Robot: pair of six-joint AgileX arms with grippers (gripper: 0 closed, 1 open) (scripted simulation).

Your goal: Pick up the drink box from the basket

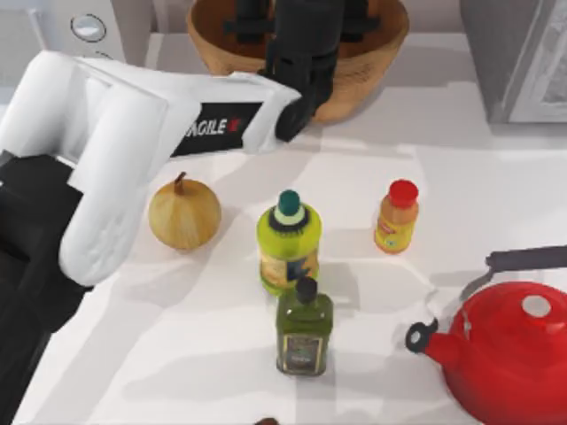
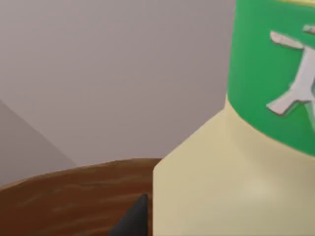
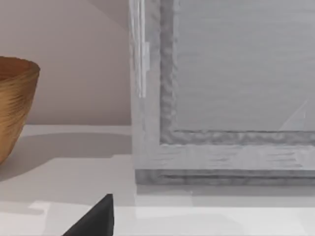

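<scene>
- Left claw (image 1: 301,40) sits over the basket (image 1: 372,75) at the far middle of the counter (image 1: 221,390), its black wrist reaching down into the bowl; the fingers are hidden in the top view, so I cannot tell whether they are apart or clamped.
- Left wrist view: drink box (image 2: 226,187) is very close in front of the camera, pale cream body with a green label carrying a whitish mark; brown basket rim (image 2: 74,191) runs behind and beside it, and a dark fingertip (image 2: 133,219) shows just beside the carton's edge. Contact cannot be confirmed.
- Drink box is inside the basket, under the left arm's wrist.
- Left arm: white forearm with black lettered band stretches from the near-left of the counter across to the basket.
- Right claw: one dark fingertip (image 3: 93,219) shows in the right wrist view above the white counter surface; finger state cannot be told. That view faces a grey appliance (image 3: 221,98), with the basket wall (image 3: 15,103) off to one side.
- Counter, middle: onion (image 1: 183,212) on the left, yellow-green bottle (image 1: 288,243) with teal cap, dark olive-green bottle (image 1: 304,329) just in front of it, nearly touching.
- Small orange bottle (image 1: 397,219) with red cap stands right of centre, apart from the others.
- Red kettle (image 1: 509,350) occupies the near-right corner.
</scene>
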